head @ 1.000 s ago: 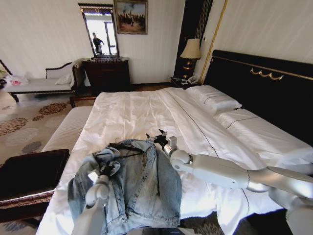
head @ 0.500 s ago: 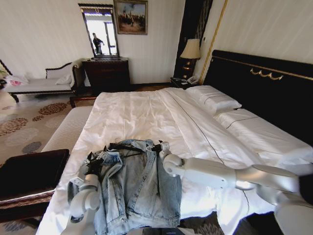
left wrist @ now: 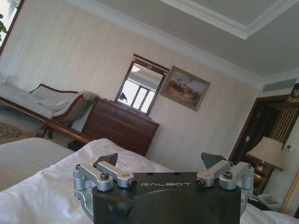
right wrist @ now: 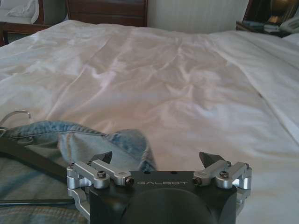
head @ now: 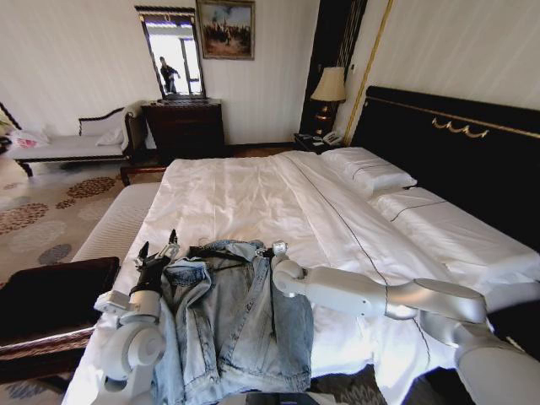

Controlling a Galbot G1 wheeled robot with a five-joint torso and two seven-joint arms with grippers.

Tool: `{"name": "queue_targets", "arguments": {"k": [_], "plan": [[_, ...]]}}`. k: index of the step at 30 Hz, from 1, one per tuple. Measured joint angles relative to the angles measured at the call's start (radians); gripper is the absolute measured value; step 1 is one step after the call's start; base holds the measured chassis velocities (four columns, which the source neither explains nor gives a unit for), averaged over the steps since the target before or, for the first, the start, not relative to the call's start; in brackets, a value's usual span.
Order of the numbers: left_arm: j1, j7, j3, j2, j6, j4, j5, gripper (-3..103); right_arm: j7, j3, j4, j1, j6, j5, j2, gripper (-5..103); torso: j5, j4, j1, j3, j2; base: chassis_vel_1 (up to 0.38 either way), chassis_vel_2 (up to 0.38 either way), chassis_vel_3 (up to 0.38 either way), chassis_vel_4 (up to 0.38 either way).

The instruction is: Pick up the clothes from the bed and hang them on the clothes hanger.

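The light blue denim jacket, the clothes (head: 240, 325), lies spread near the foot of the white bed (head: 245, 198). A black clothes hanger (head: 216, 253) lies across its collar. In the right wrist view the collar (right wrist: 84, 135) is just ahead, with the hanger's bar (right wrist: 28, 157) and wire hook (right wrist: 15, 115) beside it. My left gripper (head: 157, 253) is open, raised beside the jacket's left shoulder and holding nothing; its view has the open gripper (left wrist: 162, 161) facing the room. My right gripper (head: 275, 250) is open at the collar's right edge, and its own view has it (right wrist: 156, 159) low over the sheet.
A dark low table (head: 51, 295) stands left of the bed's foot, with a white bench (head: 118, 219) along the bed's left side. Pillows (head: 367, 173) and the black headboard (head: 456, 139) are at the right. A dresser (head: 186, 126) and lamp (head: 329, 84) stand against the far wall.
My left gripper has come off the jacket, moving left and up, and the fold it lifted has dropped. My right gripper has come down toward the collar.
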Motion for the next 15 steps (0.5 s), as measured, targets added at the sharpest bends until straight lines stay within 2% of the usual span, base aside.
{"name": "queue_targets", "arguments": {"k": [3, 13, 15], "plan": [[0.007, -0.003, 0.001, -0.001, 0.001, -0.002, 0.007, 100, 0.021, -0.001, 0.001, -0.002, -0.012, 0.032, 0.023, 100, 0.0, 0.0001, 0.0, 0.0, 0.0, 0.0, 0.0, 0.0, 0.0], [0.013, -0.018, -0.013, 0.01, 0.004, 0.0, 0.01, 100, 0.06, -0.01, -0.024, -0.004, -0.03, 0.05, 0.066, 100, 0.0, 0.0001, 0.0, 0.0, 0.0, 0.0, 0.0, 0.0, 0.0], [0.012, -0.021, -0.015, 0.013, 0.005, 0.001, 0.008, 100, 0.061, -0.01, -0.024, -0.004, -0.032, 0.052, 0.066, 90, 0.0, 0.0001, 0.0, 0.0, 0.0, 0.0, 0.0, 0.0, 0.0]]}}
